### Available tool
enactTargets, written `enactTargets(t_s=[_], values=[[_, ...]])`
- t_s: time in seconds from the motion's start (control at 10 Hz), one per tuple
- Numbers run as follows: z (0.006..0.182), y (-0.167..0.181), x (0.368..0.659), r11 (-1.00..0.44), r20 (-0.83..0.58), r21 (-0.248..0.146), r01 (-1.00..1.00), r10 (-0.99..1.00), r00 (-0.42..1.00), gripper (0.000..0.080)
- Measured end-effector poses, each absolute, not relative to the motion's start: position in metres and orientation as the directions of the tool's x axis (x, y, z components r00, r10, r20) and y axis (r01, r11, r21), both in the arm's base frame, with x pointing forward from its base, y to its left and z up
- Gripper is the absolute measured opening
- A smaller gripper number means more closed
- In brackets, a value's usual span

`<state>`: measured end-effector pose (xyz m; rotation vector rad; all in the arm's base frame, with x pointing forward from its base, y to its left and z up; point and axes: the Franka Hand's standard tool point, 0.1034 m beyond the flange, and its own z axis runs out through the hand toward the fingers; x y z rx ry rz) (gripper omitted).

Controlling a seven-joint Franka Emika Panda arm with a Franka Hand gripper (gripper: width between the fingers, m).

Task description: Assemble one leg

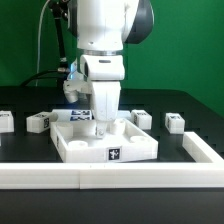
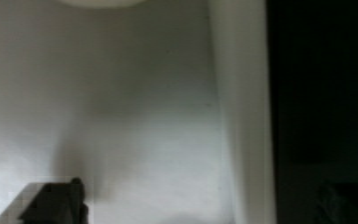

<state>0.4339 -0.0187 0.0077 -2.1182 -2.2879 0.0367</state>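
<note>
The large white square tabletop tray [image 1: 70, 147] lies in the middle of the table, with a tag on its front wall. My gripper [image 1: 103, 124] hangs straight down astride the tray's far wall, close above its floor. In the wrist view the gripper [image 2: 197, 205] is open, with one dark finger [image 2: 51, 205] showing and only the blurred white tray floor [image 2: 140, 120] and raised rim [image 2: 240, 100] between the fingers. Small white tagged legs lie on the table: one [image 1: 38, 122] and another [image 1: 5, 121] at the exterior view's left, one [image 1: 141, 118] and another [image 1: 175, 123] at its right.
A low white rail [image 1: 90, 176] runs along the front of the table and turns back at the exterior view's right [image 1: 205, 150]. The black tabletop surface [image 2: 327, 100] shows beyond the tray's rim. A green wall stands behind.
</note>
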Motion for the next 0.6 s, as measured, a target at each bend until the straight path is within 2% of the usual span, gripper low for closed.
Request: enactTargets(t_s=[0.1,0.2,0.3,0.4,0.6], values=[[0.0077,-0.0184,0.4339,0.076,0.001,-0.033,0.997,0.997,-0.076,0.065],[0.0076,-0.0184,0.4338,0.076,0.001,-0.033,0.997,0.997,-0.076,0.0555],[0.0076,-0.0185,0.4338,0.076,0.001,-0.033,0.997,0.997,-0.076,0.0372],[0.0075,-0.0185,0.4337,0.076,0.001,-0.034,0.997,0.997,-0.076,0.0372],[0.0074,-0.0181,0.4335,0.077,0.002,-0.034,0.996,0.997,-0.077,0.0071]])
